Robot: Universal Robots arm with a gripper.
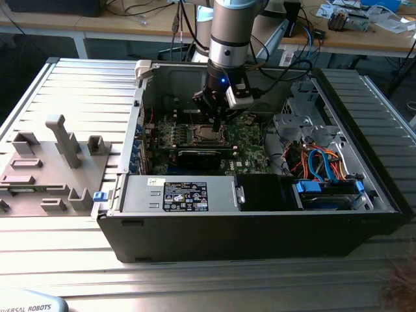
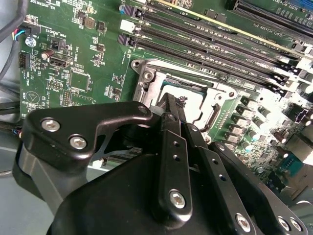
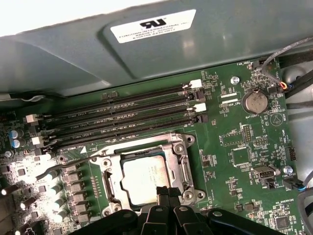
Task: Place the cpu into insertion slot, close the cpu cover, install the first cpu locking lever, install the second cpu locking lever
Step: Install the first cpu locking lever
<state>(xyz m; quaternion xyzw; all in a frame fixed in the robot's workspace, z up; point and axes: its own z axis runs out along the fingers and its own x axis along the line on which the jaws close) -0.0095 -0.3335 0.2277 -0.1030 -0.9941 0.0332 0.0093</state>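
The cpu [image 3: 146, 180] lies flat in the slot [image 3: 116, 172], silver top up, with the cover [image 3: 183, 166] down around it as a flat frame. One thin lever [image 3: 63, 165] juts out sideways from the slot's edge. The claw [image 3: 167, 192] is clenched – fingertips pressed together, gripping nothing – and hangs just over the cpu's edge. In the exterior view the claw [image 1: 218, 122] stands mid-board [image 1: 250, 153], toward the far side of the open computer case [image 1: 260, 227].
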